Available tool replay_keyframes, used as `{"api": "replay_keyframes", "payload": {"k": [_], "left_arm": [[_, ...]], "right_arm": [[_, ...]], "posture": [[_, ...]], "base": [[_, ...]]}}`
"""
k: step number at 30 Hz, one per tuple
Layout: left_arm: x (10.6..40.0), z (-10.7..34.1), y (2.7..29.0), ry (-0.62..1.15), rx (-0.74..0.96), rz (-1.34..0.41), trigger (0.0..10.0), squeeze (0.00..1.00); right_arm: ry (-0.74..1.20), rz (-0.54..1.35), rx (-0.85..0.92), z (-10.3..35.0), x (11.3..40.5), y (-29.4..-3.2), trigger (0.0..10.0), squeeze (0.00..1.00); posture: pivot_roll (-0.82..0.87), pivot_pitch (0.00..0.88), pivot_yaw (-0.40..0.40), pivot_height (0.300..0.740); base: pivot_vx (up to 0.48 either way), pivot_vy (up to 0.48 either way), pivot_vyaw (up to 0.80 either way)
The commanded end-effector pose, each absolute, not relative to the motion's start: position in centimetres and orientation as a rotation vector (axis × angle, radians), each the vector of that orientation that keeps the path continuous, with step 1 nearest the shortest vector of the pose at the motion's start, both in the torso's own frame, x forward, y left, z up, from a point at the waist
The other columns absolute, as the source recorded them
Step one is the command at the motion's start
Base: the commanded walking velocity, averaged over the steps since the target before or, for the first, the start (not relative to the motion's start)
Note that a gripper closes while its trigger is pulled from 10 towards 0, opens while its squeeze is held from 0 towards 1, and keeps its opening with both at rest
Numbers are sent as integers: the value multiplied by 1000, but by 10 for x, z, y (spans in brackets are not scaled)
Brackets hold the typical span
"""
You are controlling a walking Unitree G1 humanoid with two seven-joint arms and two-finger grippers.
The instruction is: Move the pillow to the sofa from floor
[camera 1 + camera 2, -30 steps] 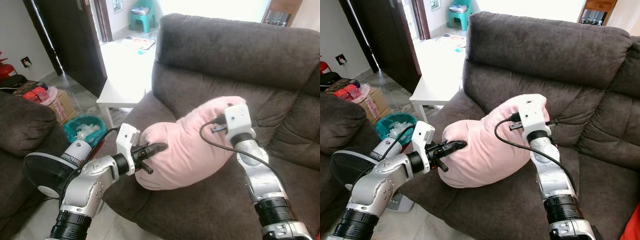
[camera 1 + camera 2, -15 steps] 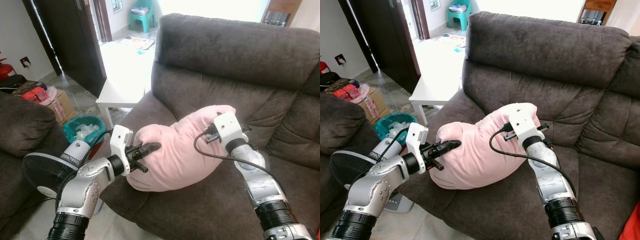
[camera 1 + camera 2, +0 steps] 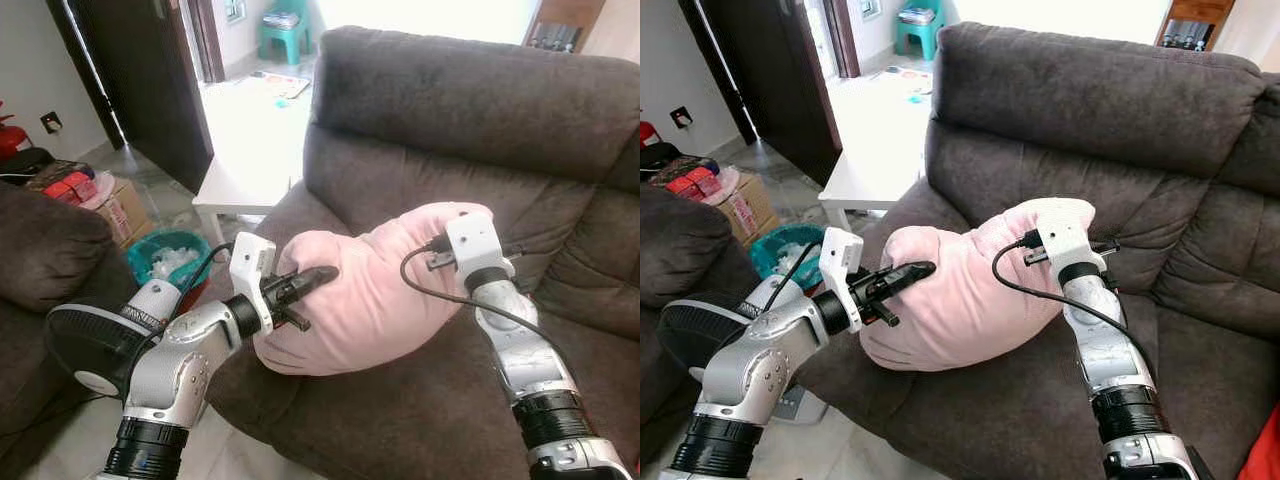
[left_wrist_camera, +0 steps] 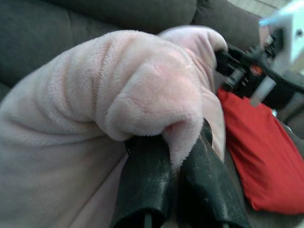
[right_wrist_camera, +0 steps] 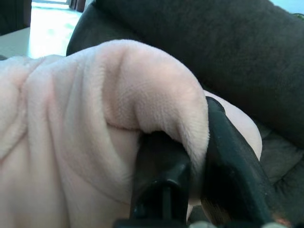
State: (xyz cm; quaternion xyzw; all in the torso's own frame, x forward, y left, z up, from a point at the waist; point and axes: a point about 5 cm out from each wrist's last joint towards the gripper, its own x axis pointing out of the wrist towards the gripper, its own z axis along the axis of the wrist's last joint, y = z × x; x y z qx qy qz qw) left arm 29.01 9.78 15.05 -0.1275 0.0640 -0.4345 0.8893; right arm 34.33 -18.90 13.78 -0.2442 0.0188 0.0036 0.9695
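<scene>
Left eye view: a soft, plush pale-pink pillow point(image 3: 370, 295) is held by both tools above the seat of the dark brown fabric sofa point(image 3: 470, 110). The left tool point(image 3: 305, 283) pinches the pillow's near-left edge, while the right tool point(image 3: 452, 222) holds its upper right corner. A small white table point(image 3: 240, 185) stands beyond the sofa arm, with a teal basket point(image 3: 168, 258) on the floor nearby.

Right eye view: the same scene.

Left wrist view: both black fingers point(image 4: 145, 185) are closed on a fold of the pillow; a red cushion point(image 4: 254, 161) lies behind.

Right wrist view: the black fingers point(image 5: 228, 161) clamp a pink fold in front of the sofa's back.
</scene>
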Motion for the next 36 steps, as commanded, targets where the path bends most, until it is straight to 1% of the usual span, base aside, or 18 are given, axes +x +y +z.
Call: {"api": "replay_keyframes", "payload": {"k": [1, 2, 3, 4, 6, 10, 21, 27, 31, 32, 33, 34, 35, 36], "left_arm": [[281, 162, 80, 110, -277, -1043, 10000, 0], [279, 160, 80, 123, -282, -1055, 10000, 0], [277, 157, 80, 138, -288, -1060, 10000, 0], [277, 156, 80, 143, -292, -1058, 10000, 0], [278, 155, 82, 145, -321, -1046, 10000, 0], [280, 153, 85, 144, -359, -1025, 10000, 0], [284, 146, 94, 156, -391, -945, 10000, 0], [283, 144, 95, 160, -398, -939, 10000, 0], [283, 142, 96, 162, -405, -931, 10000, 0], [283, 141, 97, 163, -409, -921, 10000, 0], [283, 140, 98, 164, -412, -914, 10000, 0], [284, 139, 99, 166, -419, -906, 10000, 0], [284, 138, 100, 168, -425, -898, 10000, 0], [284, 137, 102, 173, -430, -888, 10000, 0]], "right_arm": [[18, 101, -525, 140, 345, -169, 10000, 0], [30, 109, -543, 137, 345, -169, 10000, 0], [46, 123, -559, 134, 345, -168, 10000, 722], [51, 128, -561, 133, 345, -167, 10000, 722], [65, 136, -565, 131, 345, -166, 10000, 1000], [83, 151, -604, 126, 344, -164, 10000, 1000], [88, 154, -611, 122, 342, -163, 10000, 1000], [87, 154, -604, 123, 344, -162, 10000, 1000], [67, 119, -606, 127, 345, -165, 10000, 1000], [54, 94, -600, 130, 346, -167, 10000, 914], [45, 77, -596, 132, 346, -169, 10000, 914], [27, 48, -584, 135, 347, -172, 10000, 173], [12, 17, -565, 139, 348, -175, 10000, 0], [-18, -34, -520, 146, 348, -180, 10000, 0]], "posture": [[51, 28, -21, 740], [52, 32, -20, 740], [52, 31, -19, 740], [52, 32, -20, 740], [53, 32, -20, 740], [54, 32, -22, 740], [51, 33, -27, 740], [54, 33, -29, 740], [53, 34, -30, 740], [53, 34, -30, 740], [53, 34, -30, 740], [54, 34, -30, 740], [54, 35, -30, 740], [54, 36, -30, 740]], "base": [[0, 0, 0], [0, 0, 0], [0, 0, 0], [0, 0, 0], [0, 0, 0], [0, 0, 0], [0, 0, 0], [0, 0, 0], [0, 0, 0], [0, 0, 0], [0, 0, 0], [0, 0, 0], [0, 0, 0], [0, 0, 0]]}}
